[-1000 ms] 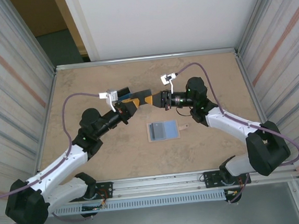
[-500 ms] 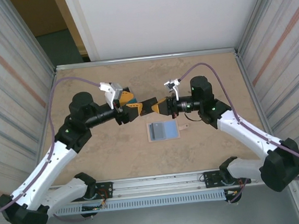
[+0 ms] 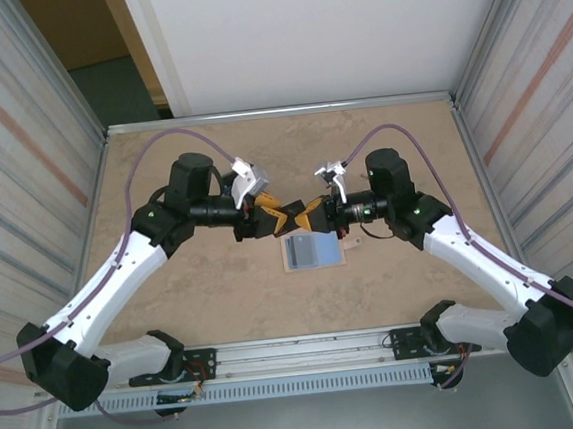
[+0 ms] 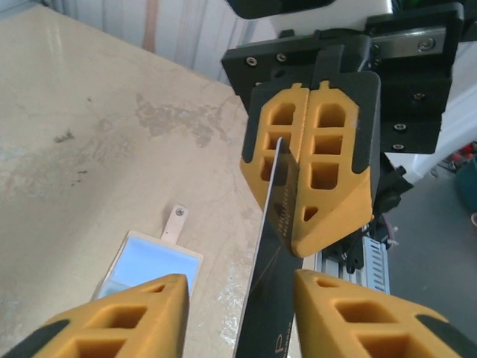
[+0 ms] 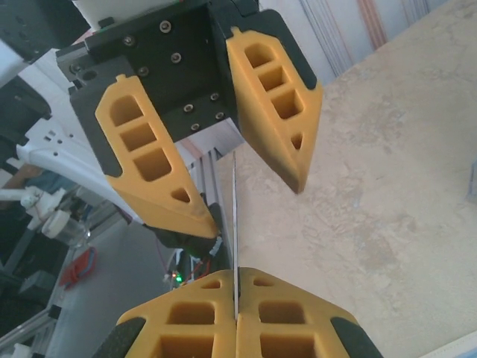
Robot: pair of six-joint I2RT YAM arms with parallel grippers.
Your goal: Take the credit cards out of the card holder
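Evidently, right pincer [image 5: 235,277] pinches 1 edge-on card [image 4: 267,292], seemingly dark, lower end cut off; left pincer [image 4: 240,287] spread.

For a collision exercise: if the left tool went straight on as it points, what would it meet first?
Likely the right tool, whose gripped card lies between the left tool's open fingers.

Left arm [image 3: 122,279] and right arm [image 3: 470,251] angled inward, wrists seemingly level, left fingers [image 4: 127,317] parted, right fingers [image 4: 335,164] pressed together.

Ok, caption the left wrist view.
Right hand pinches a dark card between the open fingers of the left hand.
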